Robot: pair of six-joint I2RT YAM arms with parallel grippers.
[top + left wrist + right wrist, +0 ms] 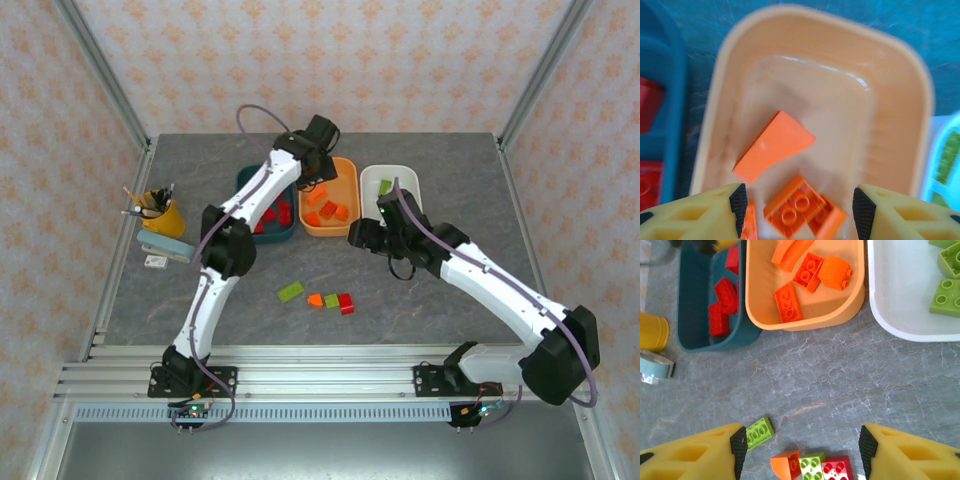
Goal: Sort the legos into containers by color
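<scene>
Left wrist view, blurred: left gripper (801, 202) gapes, apparently empty, over orange tub (921, 100); right gripper (803, 446) gapes.

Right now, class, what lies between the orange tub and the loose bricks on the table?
Nothing: the right wrist view shows bare grey tabletop between the orange tub and the loose bricks.

A teal tub (694, 302), orange tub (805, 322) and white tub (900, 305) are sitting in a far row, holding red bricks (725, 292), orange bricks (787, 302) and lime bricks (946, 297). Four loose bricks (812, 466) are lying nearer.
</scene>
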